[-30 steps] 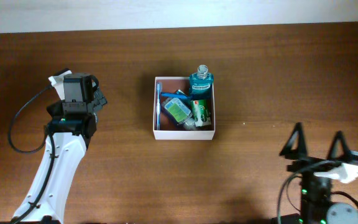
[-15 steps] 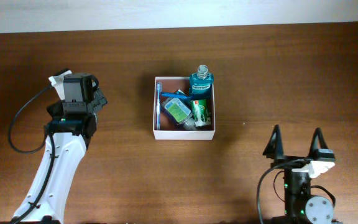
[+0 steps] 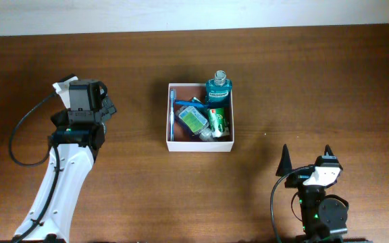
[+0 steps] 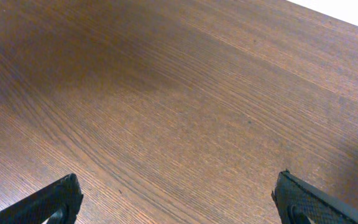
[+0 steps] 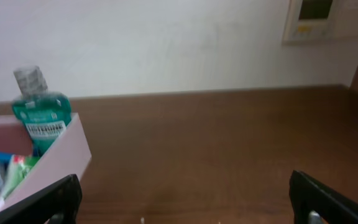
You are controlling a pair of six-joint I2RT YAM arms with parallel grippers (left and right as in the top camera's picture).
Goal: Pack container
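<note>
The container (image 3: 169, 115), a square shallow white box with a reddish-brown inside, sits at the table's middle. In it are a teal mouthwash bottle (image 3: 218, 87), a blue toothbrush (image 3: 171, 115), a green-labelled clear bottle (image 3: 192, 121) and a green tube (image 3: 219, 119). The right wrist view shows the container's white wall (image 5: 55, 162) and the mouthwash bottle (image 5: 39, 115) at the left. My left gripper (image 4: 179, 199) is open and empty over bare wood, far left of the container. My right gripper (image 3: 305, 158) is open and empty near the front edge, right of the container.
The left arm (image 3: 73, 135) with its black cable stands at the table's left. A white wall (image 5: 166, 43) with a small wall panel (image 5: 312, 18) lies beyond the table's far edge.
My right gripper has drawn back toward the front edge and shifted left, still open and empty. The left arm and the container's contents have not moved.
</note>
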